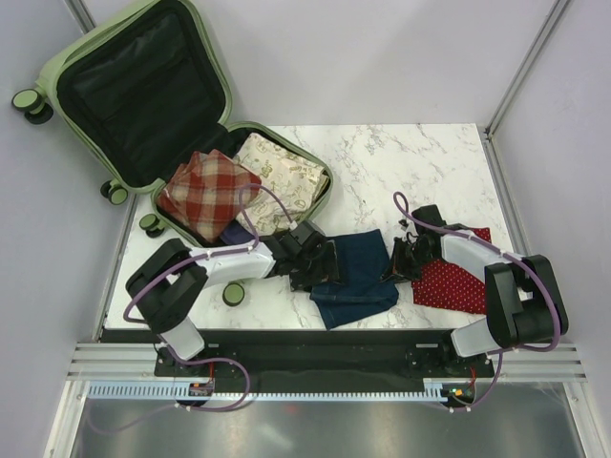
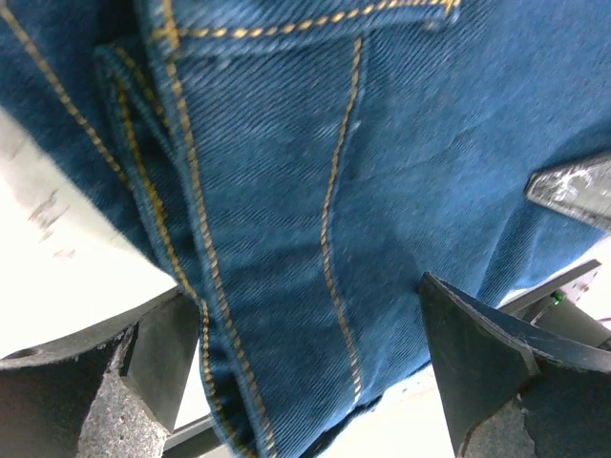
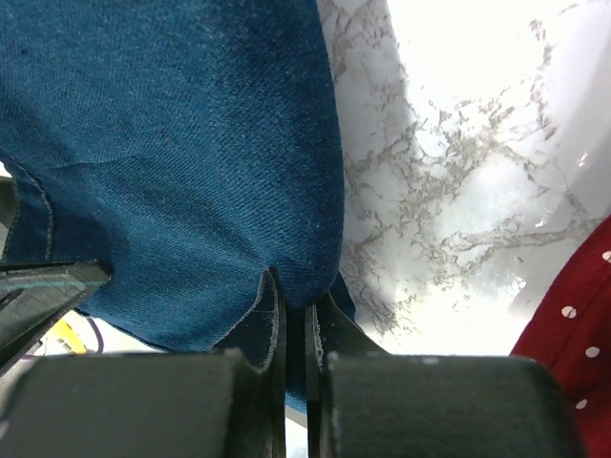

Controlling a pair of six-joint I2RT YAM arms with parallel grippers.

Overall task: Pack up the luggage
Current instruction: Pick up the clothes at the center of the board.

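The luggage (image 1: 134, 86), a pale green suitcase, lies open at the table's far left with its lid up. A red plaid cloth (image 1: 208, 191) and a cream patterned cloth (image 1: 286, 176) rest in its lower half. Folded blue jeans (image 1: 358, 272) lie on the marble table between the arms. My left gripper (image 1: 320, 265) is open at the jeans' left edge, its fingers straddling the denim (image 2: 382, 172) in the left wrist view. My right gripper (image 1: 399, 260) is shut on the jeans' right edge; the right wrist view shows a fold of denim (image 3: 162, 162) pinched between its closed fingers (image 3: 294, 305).
A red cloth with white dots (image 1: 453, 284) lies under the right arm at the table's right side, and shows at the edge of the right wrist view (image 3: 573, 334). A caster wheel (image 1: 233, 293) of the suitcase sits near the left arm. Walls enclose the table.
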